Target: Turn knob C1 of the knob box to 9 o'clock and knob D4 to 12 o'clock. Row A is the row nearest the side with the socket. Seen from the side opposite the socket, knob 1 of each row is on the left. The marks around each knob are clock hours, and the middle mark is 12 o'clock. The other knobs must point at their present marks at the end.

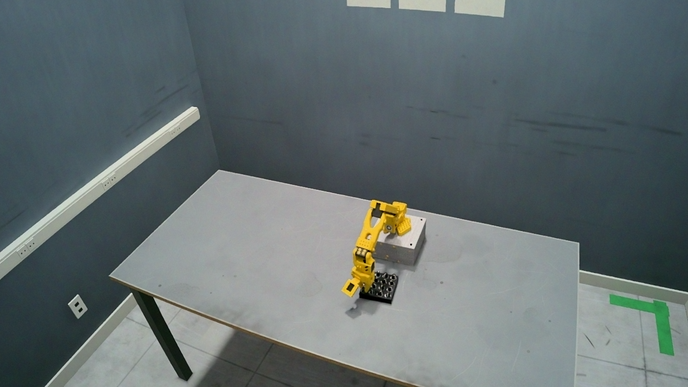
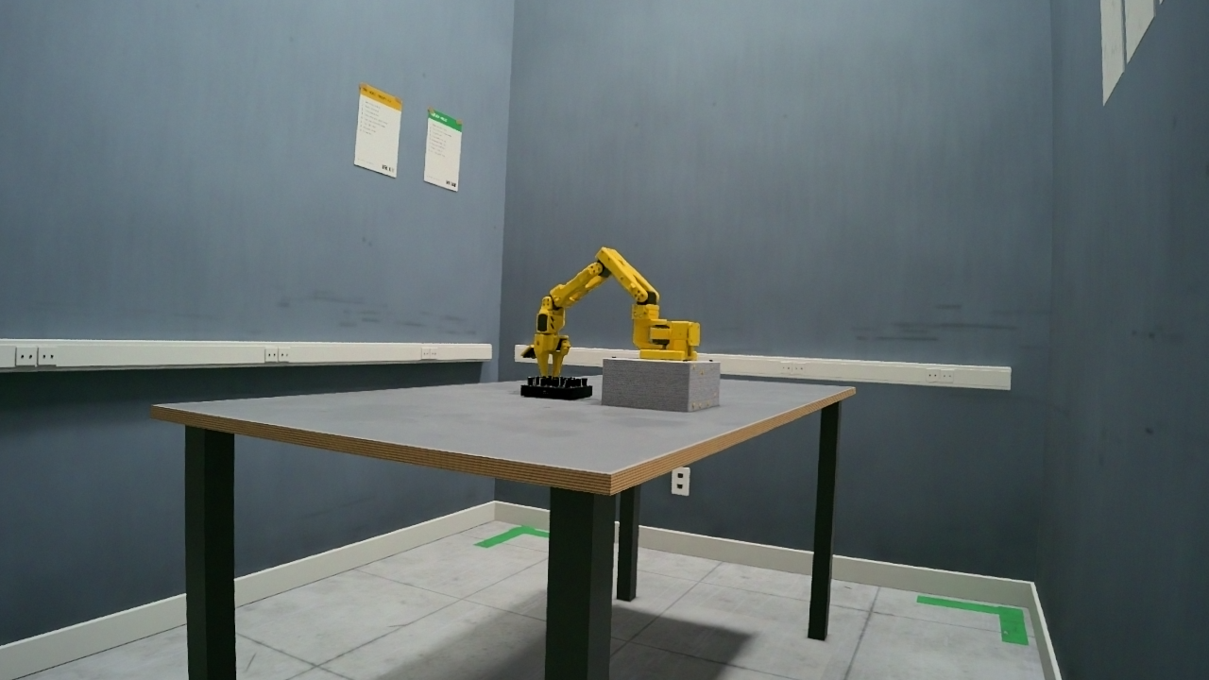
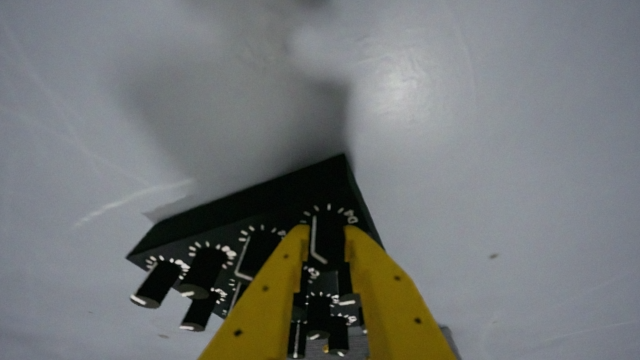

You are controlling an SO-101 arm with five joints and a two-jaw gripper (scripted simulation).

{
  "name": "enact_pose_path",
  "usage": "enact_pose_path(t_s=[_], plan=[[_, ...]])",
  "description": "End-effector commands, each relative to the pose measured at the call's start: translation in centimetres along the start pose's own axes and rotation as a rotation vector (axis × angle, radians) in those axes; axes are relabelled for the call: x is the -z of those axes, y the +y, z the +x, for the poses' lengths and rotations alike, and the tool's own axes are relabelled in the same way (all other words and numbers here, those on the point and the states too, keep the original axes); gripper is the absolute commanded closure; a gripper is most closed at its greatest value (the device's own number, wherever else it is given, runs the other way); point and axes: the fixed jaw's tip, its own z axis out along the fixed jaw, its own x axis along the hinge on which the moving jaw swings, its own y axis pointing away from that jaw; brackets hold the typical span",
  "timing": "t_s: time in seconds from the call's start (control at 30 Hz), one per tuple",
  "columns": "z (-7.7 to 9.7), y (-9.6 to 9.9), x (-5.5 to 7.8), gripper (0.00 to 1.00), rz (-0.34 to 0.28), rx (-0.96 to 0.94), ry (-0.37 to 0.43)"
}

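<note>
The black knob box (image 1: 379,286) sits on the grey table in front of the arm's base and also shows in the exterior view (image 2: 555,388). It carries rows of black knobs with white pointer lines and white tick marks. My yellow gripper (image 3: 325,234) reaches down over the box's front-left corner (image 1: 366,288). In the wrist view its two fingers are shut on the corner knob (image 3: 327,241), whose white pointer line runs along the knob between the fingers. I cannot read which row or number this knob is. Several other knobs (image 3: 200,272) stand free to the left.
The arm stands on a grey block (image 1: 401,243) just behind the box, also in the exterior view (image 2: 659,382). The table's front edge lies a little beyond the box.
</note>
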Motion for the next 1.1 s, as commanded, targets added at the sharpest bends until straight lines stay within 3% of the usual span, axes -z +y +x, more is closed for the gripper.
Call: enact_pose_path(t_s=[0.0, 1.07], plan=[[0.14, -0.28, -0.07, 0.99, 0.0, 0.058, 0.007], [0.41, -0.36, -0.07, 0.99, -0.001, 0.547, 0.007]])
